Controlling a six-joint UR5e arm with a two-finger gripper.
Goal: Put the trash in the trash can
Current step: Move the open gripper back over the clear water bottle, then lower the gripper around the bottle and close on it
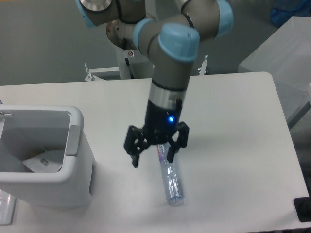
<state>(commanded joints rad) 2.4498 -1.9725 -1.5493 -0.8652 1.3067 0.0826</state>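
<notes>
The gripper [152,159], fingers spread wide and holding nothing, hangs over the capped end of the plastic bottle [170,178], which lies on the table [233,121] beneath it, the white trash can [46,162] well off to one side.

1. Setting: robotics lab or test cell
2. Evidence: industrial arm [170,58] on a bolted pedestal [131,63] behind a plain white table [233,121]
3. Surroundings: bare grey floor [43,43], no domestic furnishings visible
</notes>
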